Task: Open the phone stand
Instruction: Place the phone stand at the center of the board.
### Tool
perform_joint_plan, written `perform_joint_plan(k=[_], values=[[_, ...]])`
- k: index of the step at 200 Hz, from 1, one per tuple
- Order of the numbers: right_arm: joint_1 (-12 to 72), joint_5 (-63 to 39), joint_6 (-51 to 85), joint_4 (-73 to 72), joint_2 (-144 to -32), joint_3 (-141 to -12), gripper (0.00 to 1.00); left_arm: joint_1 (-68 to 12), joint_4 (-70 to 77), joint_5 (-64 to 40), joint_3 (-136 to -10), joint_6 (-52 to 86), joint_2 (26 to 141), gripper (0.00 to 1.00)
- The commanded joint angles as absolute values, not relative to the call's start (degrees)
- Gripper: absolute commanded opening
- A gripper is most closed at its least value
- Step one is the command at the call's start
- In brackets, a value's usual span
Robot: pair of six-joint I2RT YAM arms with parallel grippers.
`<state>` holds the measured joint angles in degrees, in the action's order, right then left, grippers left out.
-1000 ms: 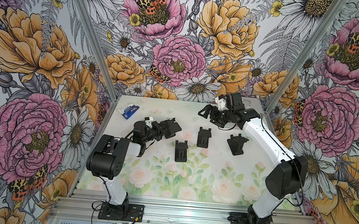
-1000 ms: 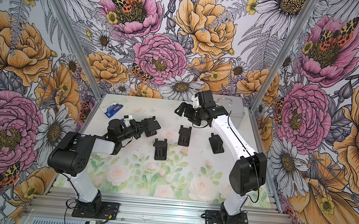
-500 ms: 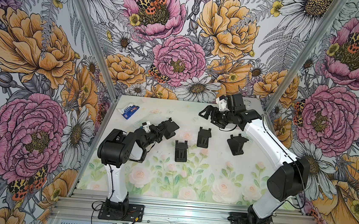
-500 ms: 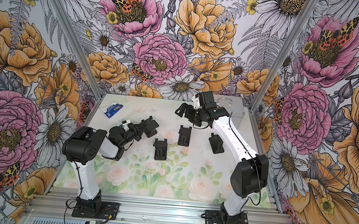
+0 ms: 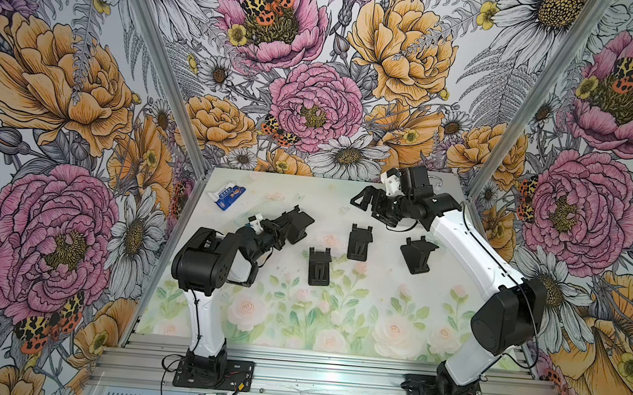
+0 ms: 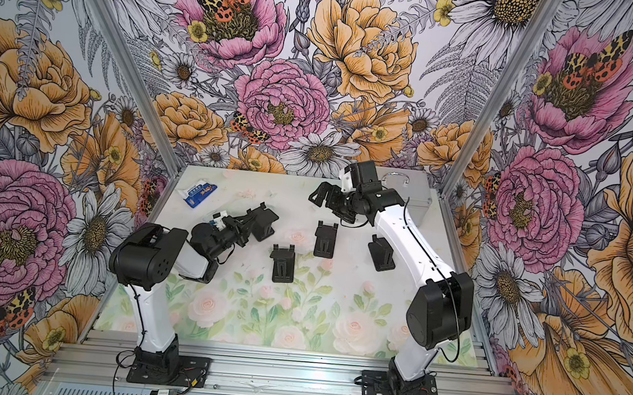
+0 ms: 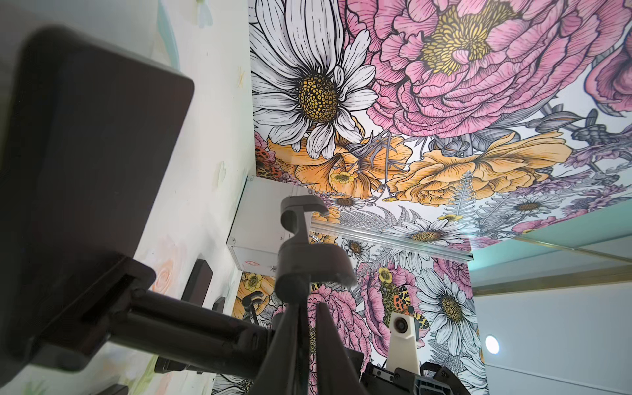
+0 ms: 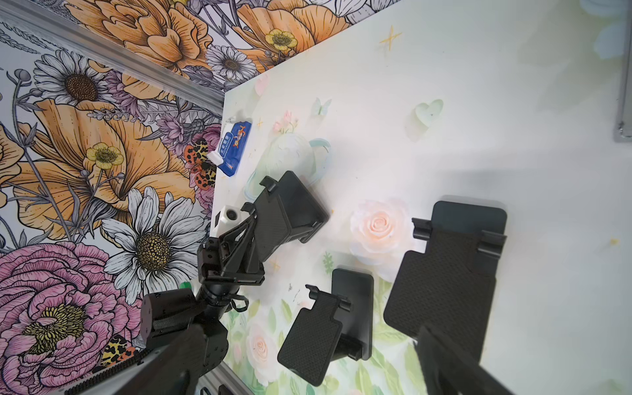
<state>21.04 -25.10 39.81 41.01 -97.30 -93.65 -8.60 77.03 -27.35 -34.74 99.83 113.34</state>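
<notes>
The phone stand [image 5: 297, 223] is at the far left of the flower-printed table [image 5: 375, 313], near a blue-and-white packet [image 5: 229, 196] and well apart from the right arm. It is matte black and made of two flat plates with rounded corners, joined by a hinge bar. One plate has a fine woven texture and ends in two small hooks. The other is smooth. The right wrist view shows the two plates [image 8: 290, 212] spread into a wedge, so the stand is partly unfolded. Its outer edge is blurred there, and I cannot tell whether its low corner touches the table.

The left gripper [image 5: 279, 229] is pinched onto the hooked plate, with its fingers [image 7: 284, 342] nearly together on the thin edge. The right gripper [image 5: 365, 206] hangs over the far middle of the table with its jaws spread wide and nothing between them.

Three more black stands lie on the table in both top views. A propped-open stand [image 5: 319, 266] is near the centre, and a second propped-open stand [image 5: 359, 241] is just beyond it. A propped-open stand [image 5: 417, 254] sits beside the right forearm. A silver metal case [image 6: 413, 193] sits in the far right corner.
</notes>
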Motion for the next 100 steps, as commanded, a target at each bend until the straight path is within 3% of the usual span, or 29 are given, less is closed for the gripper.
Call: perform_joint_plan(k=[1,55,79,100], values=[[21.3,-23.7,39.8,39.4,-96.3,-92.9,0.99,-7.7,80.7,-26.1,-35.5,101.1,113.0,0.14],[21.4,-23.3,40.2,38.5,-95.8,-91.7,0.99,-7.6,80.7,-25.1,-34.7,102.5,114.8,0.15],[21.4,-23.3,40.2,38.3,-95.7,-91.6,0.99,-7.4,80.8,-25.2,-34.4,103.0,115.0,0.21],[21.5,-23.1,40.0,38.3,-95.6,-91.8,0.99,-6.8,80.8,-25.2,-33.5,102.9,114.8,0.33]])
